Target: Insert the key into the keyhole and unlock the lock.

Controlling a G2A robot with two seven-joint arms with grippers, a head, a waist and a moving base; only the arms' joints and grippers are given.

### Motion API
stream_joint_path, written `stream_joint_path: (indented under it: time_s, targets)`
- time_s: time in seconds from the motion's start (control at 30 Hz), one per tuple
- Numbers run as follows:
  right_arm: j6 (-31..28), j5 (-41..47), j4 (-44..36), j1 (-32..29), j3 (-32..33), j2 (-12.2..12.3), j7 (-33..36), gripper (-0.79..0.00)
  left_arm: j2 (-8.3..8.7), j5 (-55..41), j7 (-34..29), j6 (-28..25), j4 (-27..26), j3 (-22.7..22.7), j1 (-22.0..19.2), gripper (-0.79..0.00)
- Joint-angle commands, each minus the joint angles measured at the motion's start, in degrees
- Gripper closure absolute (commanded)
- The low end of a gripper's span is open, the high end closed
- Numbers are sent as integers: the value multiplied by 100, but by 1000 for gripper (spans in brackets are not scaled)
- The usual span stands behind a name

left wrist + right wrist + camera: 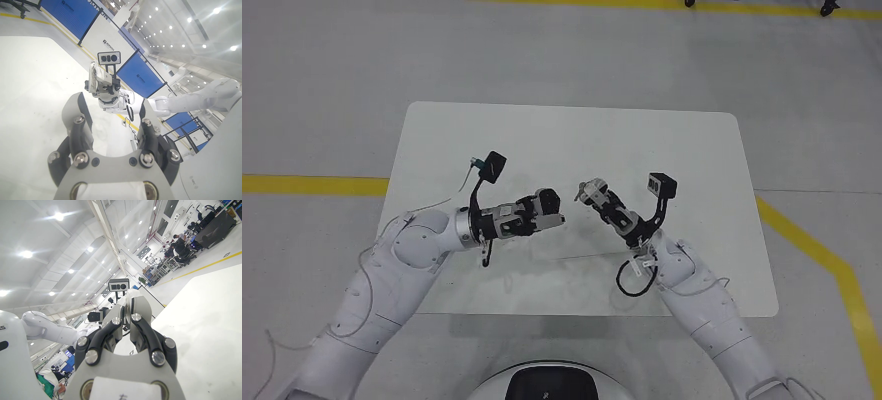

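The right tool (pixel 130 297) has its two fingers pressed together. White tape (pixel 132 293) wraps the tips and covers the seam, so it cannot be told whether a key or anything else thin is clamped there. From the left wrist view the same tool (pixel 94 75) shows a dull silvery face edge-on, with ragged tape on it. That face could be a finger or a held piece, and the pictures do not settle which. In the top view the spot at the right tool (pixel 588 190) is too small to read. For that reason no direction or long axis can be given for the key.

The tools' own axes are plain. The left tool (pixel 554 208) lies roughly level and points across toward the right arm. The right tool slants back toward it, so the tips face each other near but apart over the middle of the tabletop (pixel 642 130). The left tool (pixel 111 98) has its fingers (pixel 79 106) spread wide with nothing between them.

The tabletop is white with rounded corners. In the left wrist view it carries a few small dark specks (pixel 35 113).

The floor is pale grey and crossed by a yellow line (pixel 302 185). Blue and white partition panels (pixel 138 75) stand beyond the table, and rows of round ceiling lights (pixel 58 216) hang overhead. Dark workbenches (pixel 213 228) stand far off in the right wrist view.
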Motion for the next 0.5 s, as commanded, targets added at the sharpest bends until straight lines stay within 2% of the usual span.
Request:
stream_joint_path:
  time_s: [0.0, 0.2, 0.47]
  targets:
    - [0, 74, 16, 0, 24, 0, 89, 0, -25, 93, 110, 6, 38, 83, -43, -366]
    - [0, 101, 101, 39, 33, -26, 282, 0, -59, 199, 235, -2, 114, 190, -143, -332]
    - [0, 159, 125, 56, 53, -68, 397, 0, -128, 954, 717, 309, 131, 338, -234, -323]
